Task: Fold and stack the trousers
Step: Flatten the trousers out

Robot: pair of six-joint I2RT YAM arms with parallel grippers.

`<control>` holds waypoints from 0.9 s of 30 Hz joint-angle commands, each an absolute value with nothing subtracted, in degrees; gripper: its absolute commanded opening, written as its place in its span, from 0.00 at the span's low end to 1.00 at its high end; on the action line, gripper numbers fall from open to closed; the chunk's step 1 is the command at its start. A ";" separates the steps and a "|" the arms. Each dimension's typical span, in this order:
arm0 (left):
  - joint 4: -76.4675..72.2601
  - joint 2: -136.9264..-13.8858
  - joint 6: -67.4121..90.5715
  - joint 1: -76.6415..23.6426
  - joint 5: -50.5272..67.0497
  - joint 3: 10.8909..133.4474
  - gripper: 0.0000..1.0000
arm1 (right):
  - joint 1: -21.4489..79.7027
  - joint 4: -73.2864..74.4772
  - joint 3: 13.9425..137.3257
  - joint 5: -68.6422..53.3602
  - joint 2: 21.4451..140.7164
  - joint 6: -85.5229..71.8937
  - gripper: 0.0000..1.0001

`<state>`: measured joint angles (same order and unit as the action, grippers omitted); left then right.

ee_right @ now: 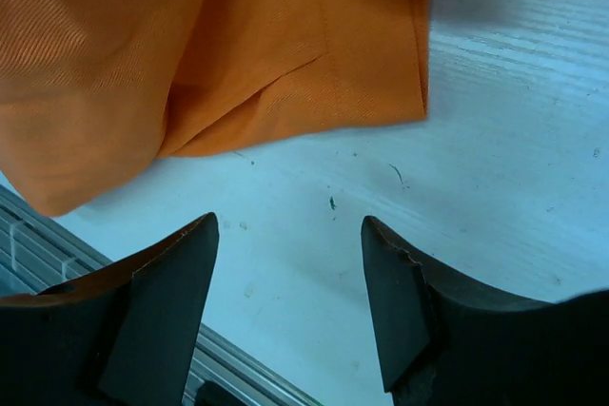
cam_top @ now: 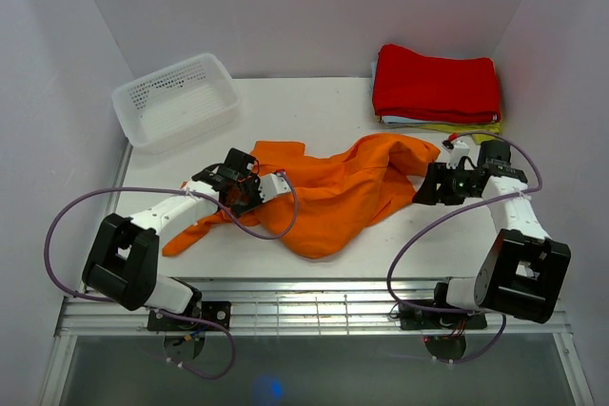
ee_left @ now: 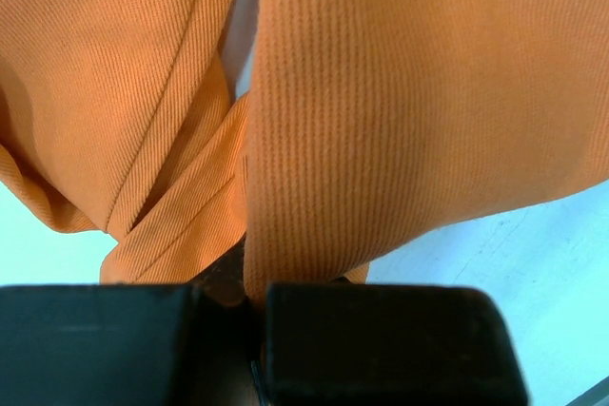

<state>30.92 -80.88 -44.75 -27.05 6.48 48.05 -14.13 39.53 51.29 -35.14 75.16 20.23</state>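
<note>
The bright orange trousers (cam_top: 338, 192) lie crumpled across the middle of the white table. My left gripper (cam_top: 255, 189) is shut on a fold of the trousers (ee_left: 381, 111) at their left side; the cloth runs up from between the black fingers (ee_left: 381, 339). My right gripper (cam_top: 430, 185) is open and empty, just right of the trousers' right end. In the right wrist view its fingers (ee_right: 162, 301) stand wide apart over bare table, with the orange cloth (ee_right: 190, 54) just beyond them. The waistband button is hidden.
A white perforated basket (cam_top: 176, 102) stands at the back left. A stack of folded red cloth (cam_top: 436, 83) on other folded cloths sits at the back right. A slatted metal rail (cam_top: 314, 306) runs along the table's near edge.
</note>
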 commanded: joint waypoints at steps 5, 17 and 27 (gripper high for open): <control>32.43 -81.12 -43.51 -26.63 6.94 50.62 0.07 | -14.33 12.33 44.13 -33.05 79.44 -2.08 0.68; 32.96 -81.47 -43.42 -26.63 5.36 50.71 0.07 | -14.41 10.08 46.48 -32.16 94.73 -0.27 0.19; 32.78 -83.41 -42.36 -26.54 7.21 52.47 0.08 | -33.30 35.93 49.65 -37.26 78.76 23.89 0.08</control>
